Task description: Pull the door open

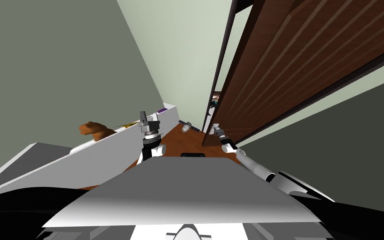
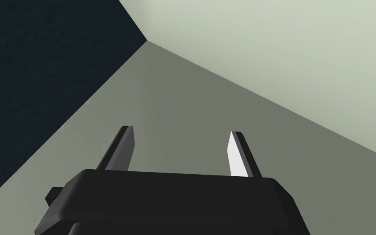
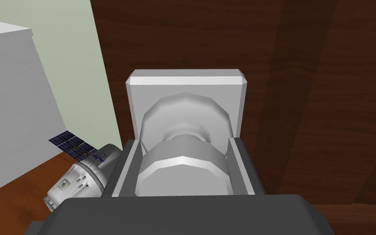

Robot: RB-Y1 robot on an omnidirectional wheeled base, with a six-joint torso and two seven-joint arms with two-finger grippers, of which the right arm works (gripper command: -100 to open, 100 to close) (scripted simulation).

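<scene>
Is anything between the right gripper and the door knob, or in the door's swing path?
Nothing at the grip: the right gripper is shut on the knob. A small satellite-like toy lies on the floor beside the door and may sit in its swing.

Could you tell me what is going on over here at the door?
The robot's right gripper is shut on the grey door knob of the dark brown wooden door, its fingers pressing the knob's sides. In the head view a narrow gap shows along the door's edge, so it looks slightly ajar. The left gripper is open and empty, raised beside a white piece of furniture. A small toy spacecraft lies on the floor near the door.
</scene>
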